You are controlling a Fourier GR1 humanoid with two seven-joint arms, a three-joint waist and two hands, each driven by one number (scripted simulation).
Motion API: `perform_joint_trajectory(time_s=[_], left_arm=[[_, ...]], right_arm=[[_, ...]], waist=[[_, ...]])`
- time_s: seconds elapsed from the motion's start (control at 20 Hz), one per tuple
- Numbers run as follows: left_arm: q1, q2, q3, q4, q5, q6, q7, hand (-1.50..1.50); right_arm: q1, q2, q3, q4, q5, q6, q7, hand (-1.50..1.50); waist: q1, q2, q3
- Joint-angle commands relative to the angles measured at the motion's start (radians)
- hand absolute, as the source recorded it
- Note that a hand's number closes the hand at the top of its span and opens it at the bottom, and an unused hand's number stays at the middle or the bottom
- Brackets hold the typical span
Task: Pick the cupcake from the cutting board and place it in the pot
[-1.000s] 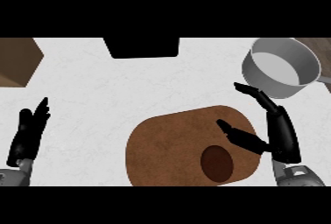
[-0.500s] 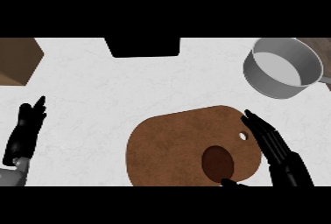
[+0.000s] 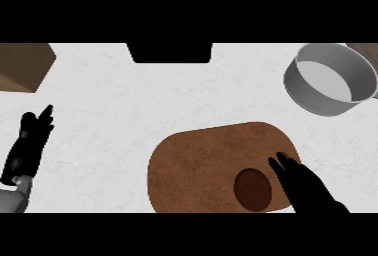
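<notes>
- Dark-brown cupcake point(image 3: 252, 189) lay on the near right of the cutting board point(image 3: 199, 165), in the head view, just left of the right hand point(image 3: 306, 187), whose fingers point(image 3: 284, 165) were straight, nothing held.
- Judged: the fingers should close round it before lifting toward the far-right pot point(image 3: 331, 80).
- Count: one cupcake, one board, one pot; left hand point(image 3: 28, 145) rested open on the tabletop's point(image 3: 148, 100) left.
</notes>
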Motion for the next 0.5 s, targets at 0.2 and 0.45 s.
perform_joint_trajectory(time_s=[0.2, 0.45], left_arm=[[-0.027, 0.0, 0.0, -0.043, -0.032, 0.003, 0.062, 0.0], [0.038, -0.047, -0.012, -0.066, -0.061, 0.026, 0.018, 0.0]], right_arm=[[-0.132, 0.212, 0.128, -0.085, -0.054, 0.373, 0.396, -1.5], [-0.127, 0.259, 0.051, -0.039, -0.062, 0.403, 0.406, -1.5]], waist=[[0.013, 0.004, 0.004], [0.012, 0.004, 0.005]])
